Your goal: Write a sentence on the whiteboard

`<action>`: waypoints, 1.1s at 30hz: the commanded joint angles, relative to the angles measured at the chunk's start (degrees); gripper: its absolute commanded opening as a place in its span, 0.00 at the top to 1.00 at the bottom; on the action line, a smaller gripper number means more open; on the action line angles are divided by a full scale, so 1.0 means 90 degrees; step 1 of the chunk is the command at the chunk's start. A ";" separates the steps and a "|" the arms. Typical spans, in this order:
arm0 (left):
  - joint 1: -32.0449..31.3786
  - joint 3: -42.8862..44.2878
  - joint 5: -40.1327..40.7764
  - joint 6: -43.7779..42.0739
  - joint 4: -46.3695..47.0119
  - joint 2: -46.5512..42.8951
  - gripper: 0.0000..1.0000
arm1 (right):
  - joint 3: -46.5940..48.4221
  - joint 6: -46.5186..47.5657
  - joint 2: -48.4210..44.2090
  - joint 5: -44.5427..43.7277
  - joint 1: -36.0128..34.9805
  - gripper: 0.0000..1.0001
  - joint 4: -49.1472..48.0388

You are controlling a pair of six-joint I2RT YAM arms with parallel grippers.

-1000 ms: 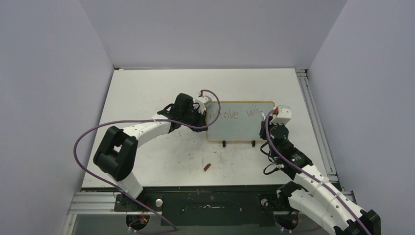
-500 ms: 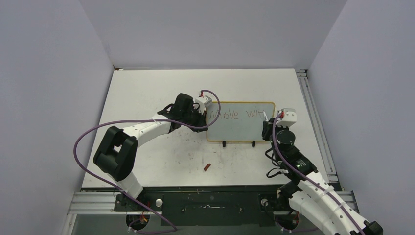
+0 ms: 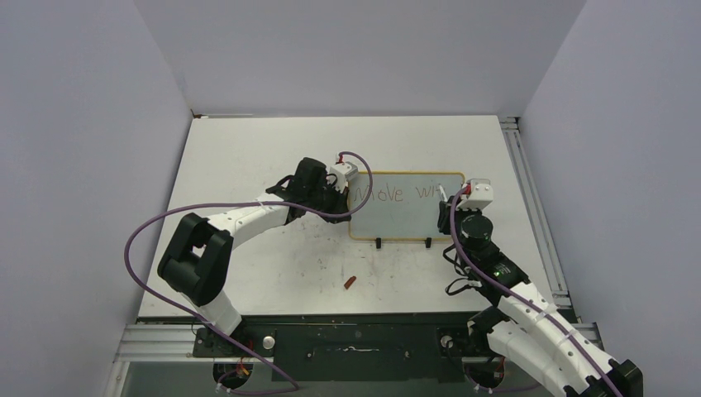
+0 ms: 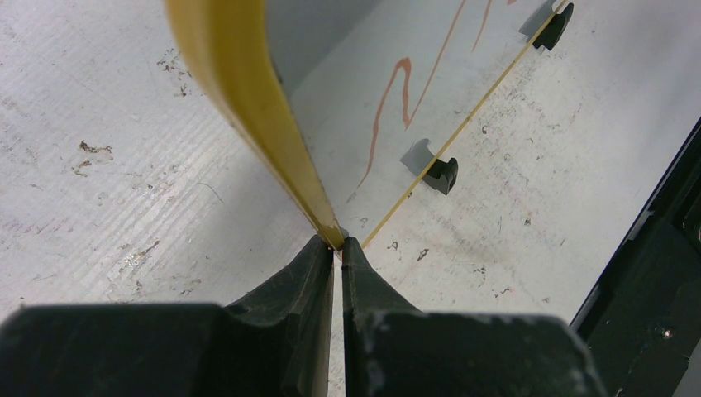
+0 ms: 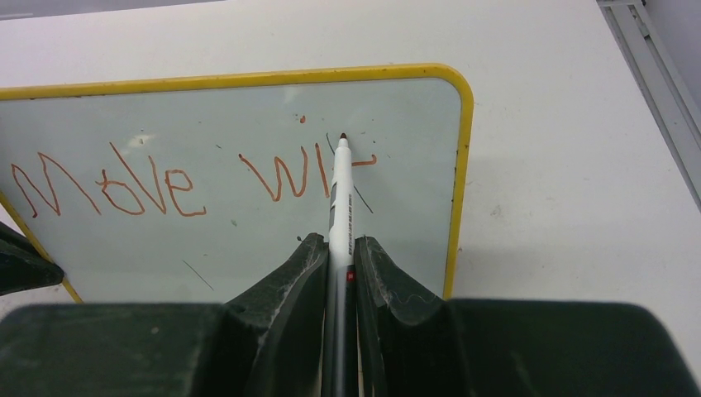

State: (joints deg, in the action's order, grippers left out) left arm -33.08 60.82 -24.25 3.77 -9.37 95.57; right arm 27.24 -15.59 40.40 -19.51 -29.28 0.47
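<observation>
Right gripper, clamped on marker, needs light even strokes continuing the sentence; left gripper pinches whiteboard frame, steadying it.

White, scuffed table. The whiteboard stands on it, right of centre. A small red-brown piece lies nearer.

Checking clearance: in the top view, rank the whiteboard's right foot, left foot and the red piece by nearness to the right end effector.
1. right foot, lower left of the right end effector
2. left foot, farther left
3. red piece, farthest, lower left
</observation>
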 commanded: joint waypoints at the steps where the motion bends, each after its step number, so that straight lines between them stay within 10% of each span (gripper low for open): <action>1: -0.0035 0.0252 0.0027 -0.0116 -0.0024 -0.0218 0.96 | 0.0171 0.0075 0.0048 -0.0043 0.0034 0.95 -0.0380; 33: -0.0035 0.0245 0.0020 -0.0106 -0.0023 -0.0321 0.96 | -0.0156 -0.0788 -0.0171 -0.0110 0.0039 0.95 0.0691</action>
State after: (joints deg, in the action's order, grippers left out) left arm -33.08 60.82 -24.23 3.77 -9.69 95.35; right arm 25.69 -21.15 38.39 -19.64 -29.28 6.61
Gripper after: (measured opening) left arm 0.054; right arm 0.160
